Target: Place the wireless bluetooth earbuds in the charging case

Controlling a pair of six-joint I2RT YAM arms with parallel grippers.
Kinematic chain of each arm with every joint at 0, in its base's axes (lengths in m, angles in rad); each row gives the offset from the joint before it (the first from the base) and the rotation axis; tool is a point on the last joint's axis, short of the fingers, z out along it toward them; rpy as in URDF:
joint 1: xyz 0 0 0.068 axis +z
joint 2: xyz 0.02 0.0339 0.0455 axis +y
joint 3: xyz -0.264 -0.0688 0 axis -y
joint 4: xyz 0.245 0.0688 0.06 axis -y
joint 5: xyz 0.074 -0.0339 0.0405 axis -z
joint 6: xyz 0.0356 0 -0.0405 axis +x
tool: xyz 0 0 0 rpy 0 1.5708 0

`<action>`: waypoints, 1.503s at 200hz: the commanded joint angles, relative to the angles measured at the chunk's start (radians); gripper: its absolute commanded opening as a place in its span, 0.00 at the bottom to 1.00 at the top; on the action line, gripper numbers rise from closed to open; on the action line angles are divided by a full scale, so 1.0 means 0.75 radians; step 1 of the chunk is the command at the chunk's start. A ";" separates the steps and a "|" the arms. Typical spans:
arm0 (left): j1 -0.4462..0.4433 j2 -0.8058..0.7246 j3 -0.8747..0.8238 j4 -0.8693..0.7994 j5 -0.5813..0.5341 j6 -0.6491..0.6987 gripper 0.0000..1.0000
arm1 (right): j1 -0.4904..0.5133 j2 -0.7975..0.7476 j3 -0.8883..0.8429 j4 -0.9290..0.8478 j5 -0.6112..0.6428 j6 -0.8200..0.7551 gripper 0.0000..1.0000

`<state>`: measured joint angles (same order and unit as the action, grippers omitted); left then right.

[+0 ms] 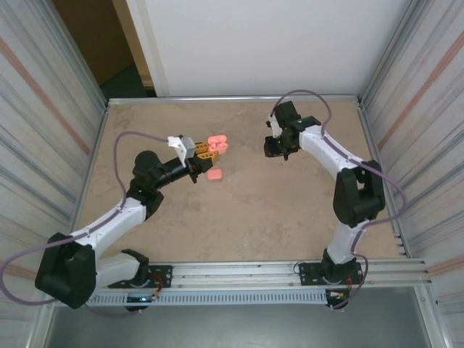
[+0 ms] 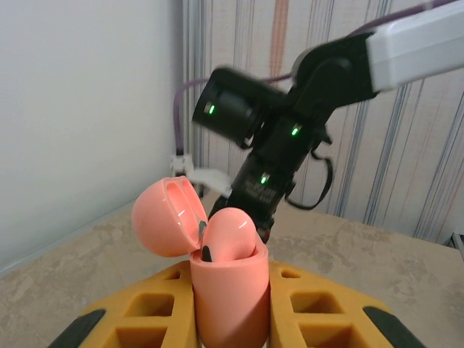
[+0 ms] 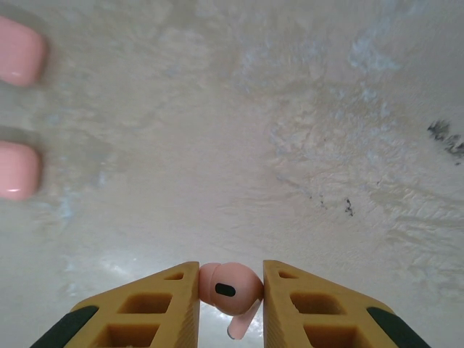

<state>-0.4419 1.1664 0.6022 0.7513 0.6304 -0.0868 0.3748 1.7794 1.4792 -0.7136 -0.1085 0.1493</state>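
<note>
My left gripper (image 1: 205,151) (image 2: 230,279) is shut on a pink charging case (image 2: 228,304) held upright above the table. Its lid (image 2: 165,217) hangs open to the left, and one pink earbud (image 2: 232,230) sits in the case's mouth. In the top view the open case (image 1: 217,143) sticks out past the yellow fingers. My right gripper (image 1: 278,150) (image 3: 230,268) hovers over the table to the right of the case, apart from it. It is shut on a small salmon-pink earbud (image 3: 230,288), whose stem points back toward the wrist.
A second pink case (image 1: 214,175), closed, lies on the tan table (image 1: 275,203) just below the left gripper. Two pink rounded shapes (image 3: 18,51) (image 3: 16,169) show at the left edge of the right wrist view. Metal rails edge the table.
</note>
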 commanded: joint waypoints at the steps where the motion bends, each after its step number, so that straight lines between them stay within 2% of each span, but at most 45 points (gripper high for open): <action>1: -0.020 0.039 0.058 0.097 -0.026 -0.033 0.00 | 0.018 -0.151 -0.045 0.067 -0.039 0.049 0.25; 84: -0.079 0.226 0.115 0.272 -0.036 -0.103 0.00 | 0.113 -0.521 -0.160 0.336 -0.143 0.172 0.26; 127: -0.094 0.267 0.136 0.319 -0.038 -0.136 0.00 | 0.210 -0.614 -0.186 0.465 -0.106 0.179 0.27; 216: -0.118 0.299 0.148 0.362 -0.053 -0.168 0.00 | 0.385 -0.643 -0.195 0.634 -0.009 0.141 0.28; 300: -0.121 0.290 0.154 0.370 -0.069 -0.191 0.00 | 0.424 -0.592 -0.213 0.653 0.050 0.137 0.27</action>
<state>-0.5270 1.3846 0.6834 0.9787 0.5995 -0.2127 0.6815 1.3289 1.3357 -0.2531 -0.1005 0.2577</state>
